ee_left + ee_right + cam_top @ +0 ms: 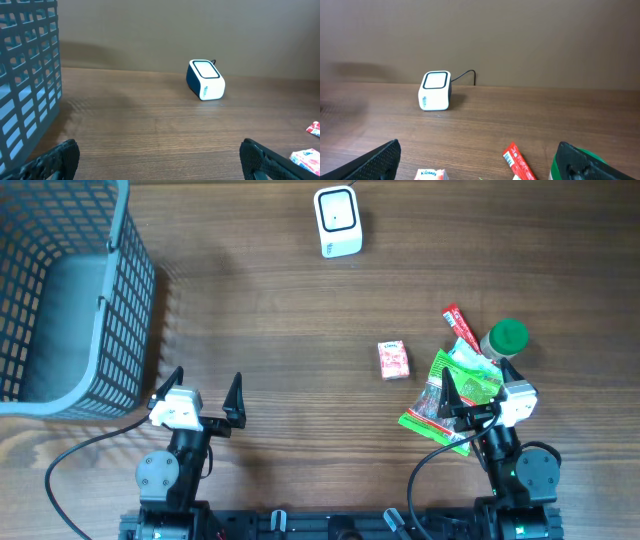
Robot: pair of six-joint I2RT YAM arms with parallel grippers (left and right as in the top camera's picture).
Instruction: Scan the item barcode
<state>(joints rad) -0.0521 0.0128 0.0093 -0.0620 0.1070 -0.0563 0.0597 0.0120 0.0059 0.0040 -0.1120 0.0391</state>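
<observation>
The white and dark barcode scanner (337,222) stands at the far middle of the table, also seen in the left wrist view (205,80) and in the right wrist view (436,90). The items lie at the right: a red and white Kleenex pack (393,361) (431,174), a red stick pack (462,328) (519,161), a green-lidded jar (505,338) and green snack packets (465,380). My right gripper (478,387) (480,160) is open low over the green packets, holding nothing. My left gripper (204,388) (160,162) is open over bare wood near the front left.
A grey mesh basket (60,290) (25,85) fills the back left corner, just left of my left gripper. The scanner's cable runs off behind it. Bare wooden tabletop (290,330) lies between the basket, the scanner and the items.
</observation>
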